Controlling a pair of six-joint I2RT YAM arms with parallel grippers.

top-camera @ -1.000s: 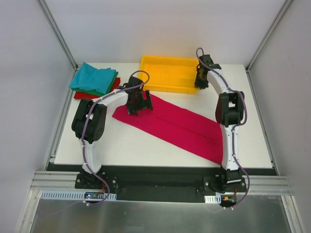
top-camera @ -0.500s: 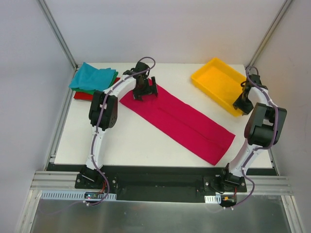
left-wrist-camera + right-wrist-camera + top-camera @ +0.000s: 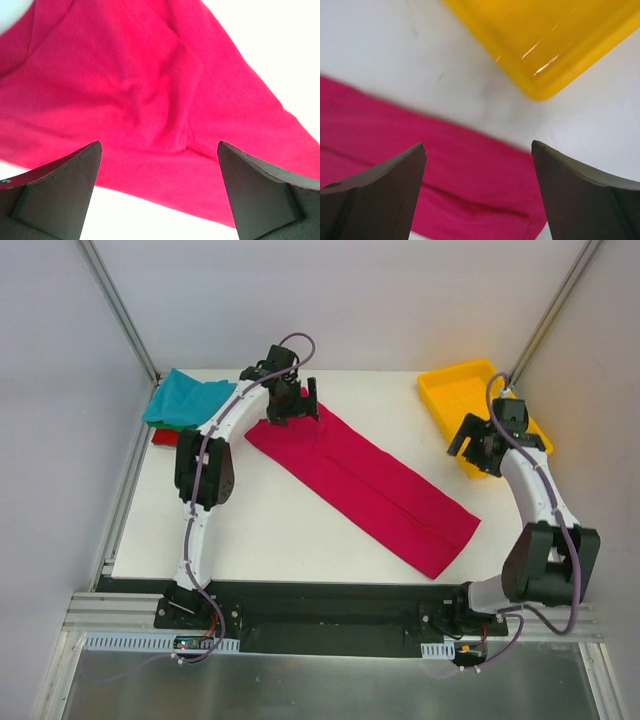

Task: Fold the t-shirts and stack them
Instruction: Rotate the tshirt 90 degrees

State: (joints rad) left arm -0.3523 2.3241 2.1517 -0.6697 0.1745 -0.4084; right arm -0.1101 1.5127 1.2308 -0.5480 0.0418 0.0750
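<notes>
A magenta-pink t-shirt [image 3: 365,485] lies folded into a long strip, running diagonally from back left to front right on the white table. My left gripper [image 3: 293,412] hovers open over its back-left end. In the left wrist view the cloth [image 3: 150,95] fills the space beyond the open left gripper [image 3: 159,146]. My right gripper [image 3: 475,448] is open and empty, between the strip's right end and the yellow tray. The right wrist view shows the shirt's end [image 3: 445,190] below the open right gripper [image 3: 478,145]. Folded t-shirts, teal on top [image 3: 185,400] with a red edge [image 3: 160,436], are stacked at back left.
The yellow plastic tray [image 3: 452,390] sits angled in the back-right corner, close behind my right gripper, and its corner [image 3: 545,45] shows in the right wrist view. Grey walls and metal posts enclose the table. The table's front edge meets a black rail by the arm bases.
The right arm slid the yellow tray from back centre to the back-right corner, then opened and drew back off it. The left gripper moved farther back along the shirt's left end.
</notes>
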